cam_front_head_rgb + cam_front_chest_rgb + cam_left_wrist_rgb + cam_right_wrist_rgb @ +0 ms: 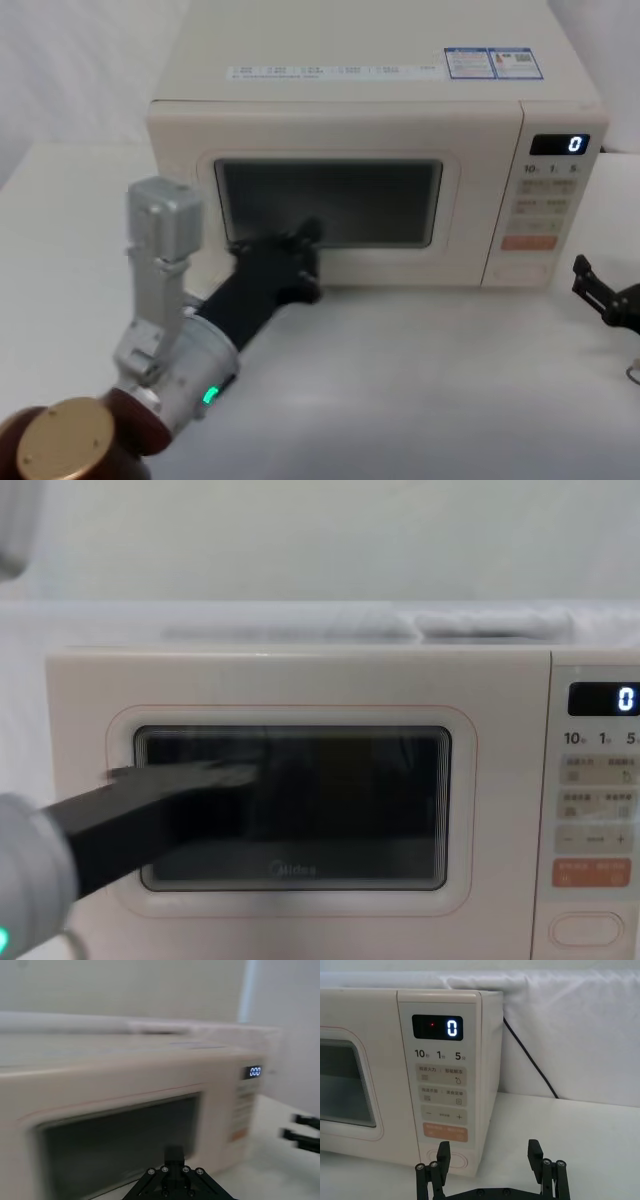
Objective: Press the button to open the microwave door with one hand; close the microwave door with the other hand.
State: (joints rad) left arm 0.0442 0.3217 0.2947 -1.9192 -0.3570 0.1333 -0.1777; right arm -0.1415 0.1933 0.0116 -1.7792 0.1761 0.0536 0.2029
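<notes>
The cream microwave door (330, 140) with its dark window sits flush against the oven body. My left gripper (306, 238), black on a silver wrist with a green light, is shut, and its tip is moving free in front of the window (300, 800). Seen from the chest, that left gripper (232, 771) crosses the window from the left. My right gripper (489, 1147) is open and hovers just off the panel's lower corner, a short way in front of the button (457, 1161). The button (522, 271) is the blank oblong under the orange key (527, 243).
The display (437, 1027) reads 0. A black power cable (530, 1060) runs down the white cloth behind the microwave's right side. White tabletop (420, 380) spreads in front of the oven. The right gripper (592, 288) is in front of the microwave's lower right corner.
</notes>
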